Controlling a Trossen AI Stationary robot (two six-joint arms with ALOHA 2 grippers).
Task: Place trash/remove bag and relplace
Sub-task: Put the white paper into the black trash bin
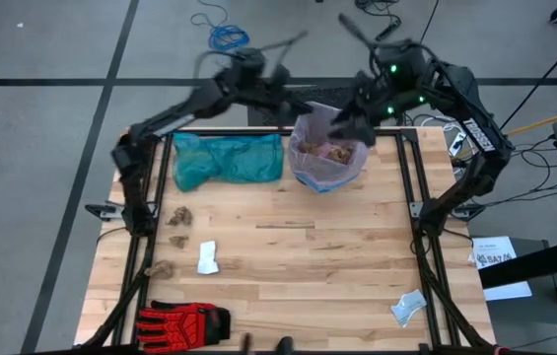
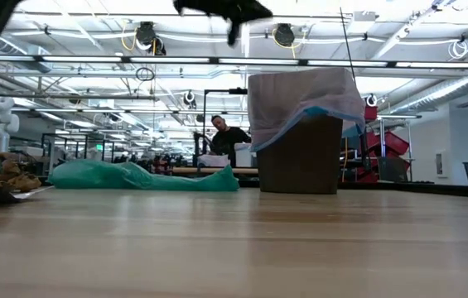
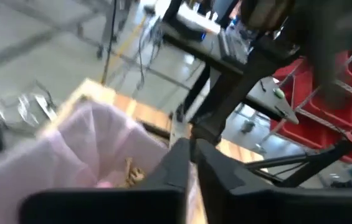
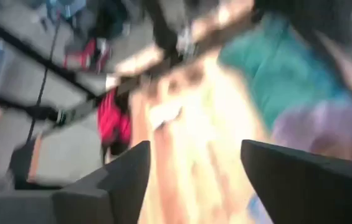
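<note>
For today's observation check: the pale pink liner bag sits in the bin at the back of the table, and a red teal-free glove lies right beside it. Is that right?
Not quite. The pale pink liner bag does sit in the bin at the table's back, but the high view shows the red glove at the front left edge, far from it. The teal-green bag lies beside the bin.

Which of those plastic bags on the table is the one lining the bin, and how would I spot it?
Look to the far edge of the wooden table, between the two arms. There a small dark bin stands upright, and the bag is draped over its rim. It is pale pink-lavender with a blue drawstring edge, while the teal-green bag beside it lies flat.
</note>
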